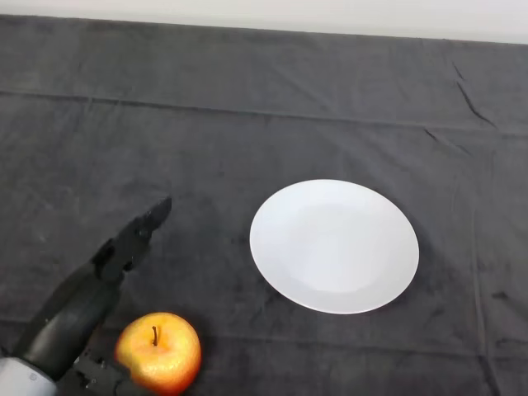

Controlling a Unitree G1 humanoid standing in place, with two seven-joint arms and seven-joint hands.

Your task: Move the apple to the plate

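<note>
Head view: apple (158,351) sits on the worktop (247,124) at the lower left, near the bottom edge of the view. Red-yellow skin, stem pointing up, upright. Not on the plate.

Plate (334,246) is white, round, flat on the dark cloth (99,148), right of centre. Nothing on it. Apple and plate are well apart, with bare cloth between them; the apple lies to the lower left of the plate.

Left hand (99,276) comes in from the lower left corner, just beside the apple on its left side. The upper fingers (153,219) are stretched out straight, pointing up and to the right, above and past the apple, not wrapped round it. A second dark part of the hand (95,375) shows low down at the apple's left, right against its lower edge; cannot tell if it actually touches. So the hand is spread apart, nothing clamped, with the apple sitting in the gap between the extended fingers and that lower part.

Cloth has a few creases, notably top right and a long fold line running across the upper part. A pale strip (264,12) shows beyond the cloth's far edge.
</note>
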